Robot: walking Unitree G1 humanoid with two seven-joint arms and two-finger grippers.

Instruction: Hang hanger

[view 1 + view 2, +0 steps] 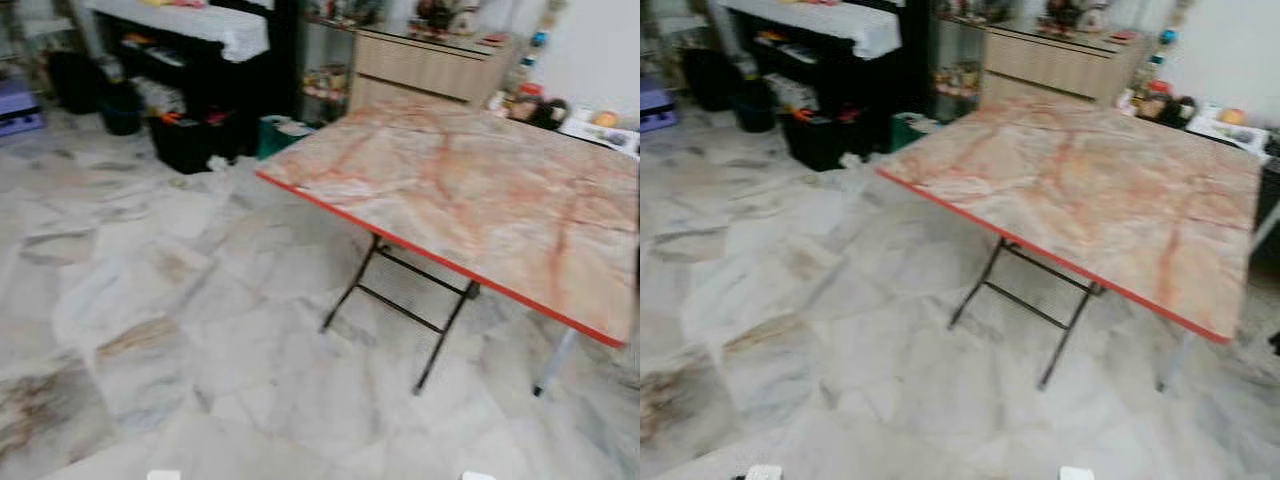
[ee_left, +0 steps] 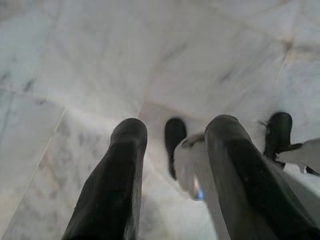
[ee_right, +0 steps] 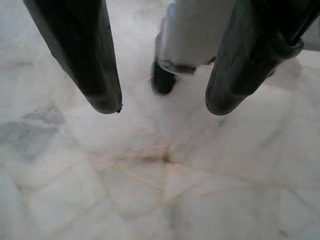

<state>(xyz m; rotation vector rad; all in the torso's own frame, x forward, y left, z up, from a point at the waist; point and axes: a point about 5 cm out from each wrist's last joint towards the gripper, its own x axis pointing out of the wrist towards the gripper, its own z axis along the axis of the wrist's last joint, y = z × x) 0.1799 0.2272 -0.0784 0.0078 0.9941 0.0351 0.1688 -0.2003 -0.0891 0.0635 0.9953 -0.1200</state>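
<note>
Though facing a folding table (image 1: 470, 190) with a bare marbled top and a red edge, cannot tell where the hanger is: not on that top, nor on the pale marble floor (image 1: 150, 330) in front of it. Cannot make out a rail or hook to hang it on either, among the dark shelf unit (image 1: 200, 90) and the wooden cabinet (image 1: 430, 65) at the back. Judged from this: task hardly begun. Left to do: find the hanger, pick it up, carry it to a rail, hook it on.

Left gripper (image 2: 175, 127): hanging low over the floor, black fingers (image 2: 115, 190) well apart, gripping nothing and touching nothing. Past the tips, a black foot (image 2: 175, 140) of the robot on the tiles, with a pale rounded shape above it close beside one finger; probably the robot's own leg, not a held thing.

Right gripper (image 3: 162, 106): likewise pointing down at the floor, fingers (image 3: 80, 50) spread wide, empty between them. Beyond, a silver leg (image 3: 192, 35) and its black foot (image 3: 162, 80), clear of both fingertips.
</note>
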